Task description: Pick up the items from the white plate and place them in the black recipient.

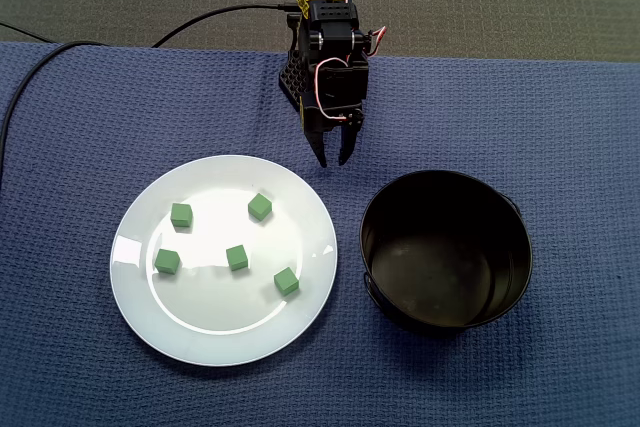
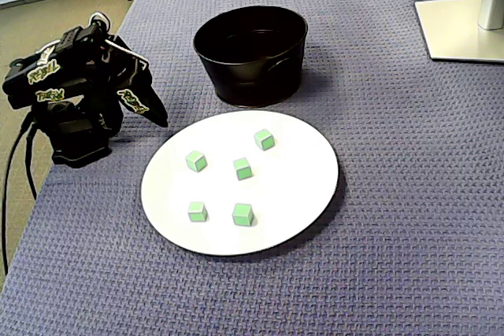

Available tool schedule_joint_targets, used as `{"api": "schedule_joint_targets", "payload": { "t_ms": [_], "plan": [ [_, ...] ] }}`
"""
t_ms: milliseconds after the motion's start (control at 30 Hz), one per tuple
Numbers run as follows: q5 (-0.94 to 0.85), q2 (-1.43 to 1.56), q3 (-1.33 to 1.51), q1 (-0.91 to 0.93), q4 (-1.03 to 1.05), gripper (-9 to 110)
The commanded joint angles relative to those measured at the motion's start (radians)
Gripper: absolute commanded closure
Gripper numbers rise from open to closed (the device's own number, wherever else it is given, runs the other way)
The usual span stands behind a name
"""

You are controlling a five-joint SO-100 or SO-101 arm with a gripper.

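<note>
- My gripper [image 1: 333, 159] is at the top middle of one fixed view and at the left side of the other [image 2: 157, 118].
- Its two jaws are almost shut. I see only a tiny gap at the tips, and they hold nothing.
- The white plate [image 1: 215, 325] lies at the lower left of the first fixed view. In the other one it is in the middle [image 2: 303, 182].
- Five green cubes lie on the plate, each apart from the rest: one [image 1: 181, 214], two [image 1: 260, 207], three [image 1: 167, 261], four [image 1: 237, 257], five [image 1: 287, 281].
- All the cubes are well apart from the jaws. The closest one is the cube near the plate's top edge, just below and left of the tips.
- The black pot [image 1: 372, 247] stands just right of the plate, and I can see nothing inside it.
- Everything sits on a blue cloth [image 1: 560, 127].
</note>
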Motion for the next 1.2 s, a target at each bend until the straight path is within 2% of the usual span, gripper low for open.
{"api": "schedule_joint_targets", "payload": {
  "t_ms": [0, 367, 500, 600, 800, 933, 1033, 1167],
  "plan": [
    [0.419, -0.006, 0.011, 0.023, -0.034, 86],
    [0.423, -0.006, 0.003, 0.032, -0.038, 85],
    [0.466, -0.048, -0.098, 0.081, -0.052, 82],
    [0.531, -0.158, -0.249, 0.160, -0.087, 81],
    [0.627, -0.377, -0.377, 0.308, -0.236, 79],
    [0.664, -0.635, -0.474, 0.393, -0.353, 77],
    [0.644, -0.874, -0.615, 0.436, -0.330, 78],
    [0.558, -1.144, -0.815, 0.483, -0.199, 78]
  ]
}}
